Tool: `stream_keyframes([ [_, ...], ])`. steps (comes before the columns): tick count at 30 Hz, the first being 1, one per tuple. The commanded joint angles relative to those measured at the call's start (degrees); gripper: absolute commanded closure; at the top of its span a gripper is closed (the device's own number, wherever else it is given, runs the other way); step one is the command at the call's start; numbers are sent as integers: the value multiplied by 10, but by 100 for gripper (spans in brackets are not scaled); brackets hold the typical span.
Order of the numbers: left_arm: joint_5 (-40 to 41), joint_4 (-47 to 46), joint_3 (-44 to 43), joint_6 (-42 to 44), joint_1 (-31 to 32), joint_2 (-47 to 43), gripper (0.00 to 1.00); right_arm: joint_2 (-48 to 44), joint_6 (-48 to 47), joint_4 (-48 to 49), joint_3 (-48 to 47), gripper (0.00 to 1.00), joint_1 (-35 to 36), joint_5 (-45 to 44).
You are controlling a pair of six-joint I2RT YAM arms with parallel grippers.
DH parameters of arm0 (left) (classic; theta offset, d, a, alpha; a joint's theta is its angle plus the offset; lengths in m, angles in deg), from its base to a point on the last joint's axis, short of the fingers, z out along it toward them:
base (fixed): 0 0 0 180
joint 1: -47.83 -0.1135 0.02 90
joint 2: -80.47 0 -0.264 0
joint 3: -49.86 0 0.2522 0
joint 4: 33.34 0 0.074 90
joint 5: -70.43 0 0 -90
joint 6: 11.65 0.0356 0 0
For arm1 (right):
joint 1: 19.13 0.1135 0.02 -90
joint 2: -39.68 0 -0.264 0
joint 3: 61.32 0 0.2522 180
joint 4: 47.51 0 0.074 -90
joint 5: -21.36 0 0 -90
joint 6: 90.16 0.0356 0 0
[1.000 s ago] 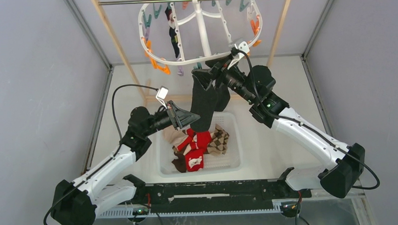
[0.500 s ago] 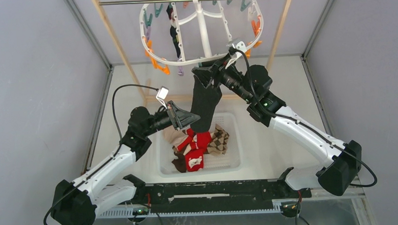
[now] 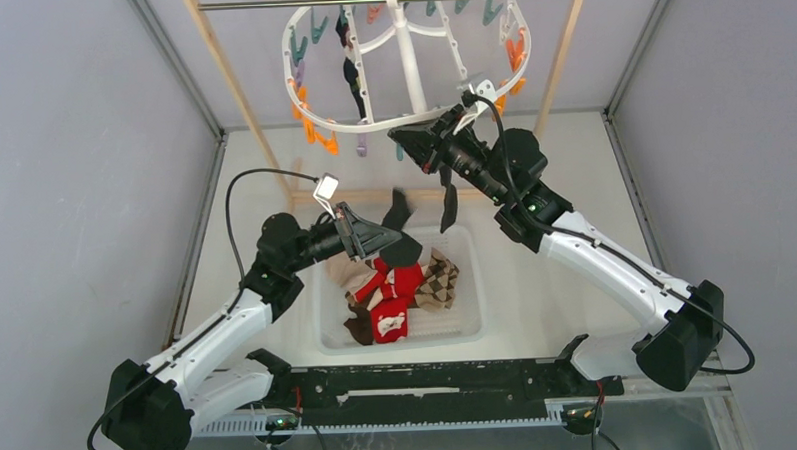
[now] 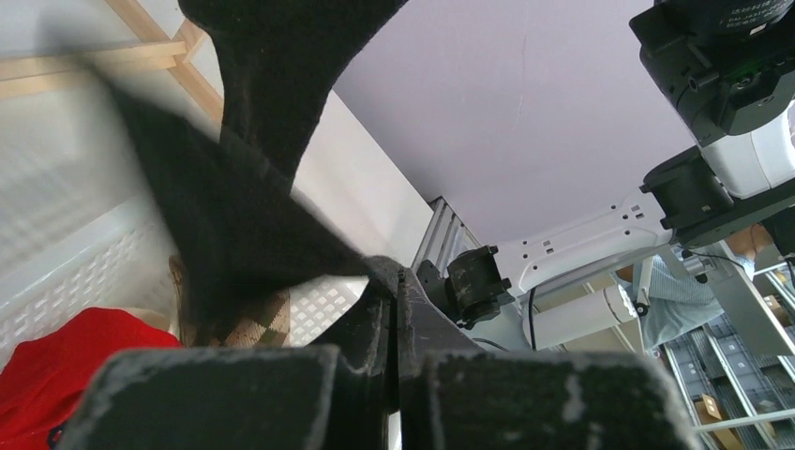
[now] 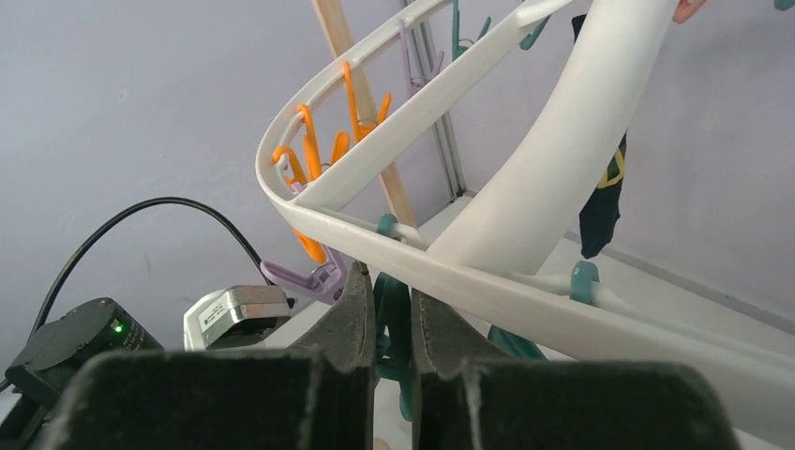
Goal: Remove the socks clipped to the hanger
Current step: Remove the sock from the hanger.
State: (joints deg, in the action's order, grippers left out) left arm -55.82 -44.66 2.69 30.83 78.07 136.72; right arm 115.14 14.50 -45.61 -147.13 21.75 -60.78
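Observation:
The white oval hanger [image 3: 408, 117] hangs from the rod, its rim [image 5: 422, 267] close in the right wrist view. My right gripper [image 3: 412, 142] [image 5: 392, 281] is shut on a teal clip [image 5: 394, 319] under the front rim. A black sock [image 3: 403, 249] [image 4: 234, 216] droops over the basket, off the hanger. My left gripper [image 3: 383, 248] [image 4: 398, 281] is shut on its edge. A thin black strip [image 3: 449, 205] is in the air below my right gripper. One dark sock [image 3: 350, 72] [image 5: 600, 202] stays clipped at the hanger's left.
A white perforated basket [image 3: 472, 282] below holds a red sock [image 3: 397, 295], a tan argyle sock [image 3: 439, 282] and others. The wooden rack's posts [image 3: 232, 86] and metal rod [image 3: 267, 3] frame the hanger. Orange clips [image 3: 316, 136] dangle at the rim's left.
My right gripper closed onto the teal clip. The black sock came off the hanger and dropped toward the basket, still held by my left gripper.

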Motion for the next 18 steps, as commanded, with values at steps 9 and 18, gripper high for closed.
stream_keyframes([
  [9, -8, 15, -12, 13, -3, -24, 98, -1, 6, 16, -23, 94, -2, 6],
  [18, 12, 67, 13, 26, -4, -65, 97, -9, 6, 14, -9, 59, -2, 10],
])
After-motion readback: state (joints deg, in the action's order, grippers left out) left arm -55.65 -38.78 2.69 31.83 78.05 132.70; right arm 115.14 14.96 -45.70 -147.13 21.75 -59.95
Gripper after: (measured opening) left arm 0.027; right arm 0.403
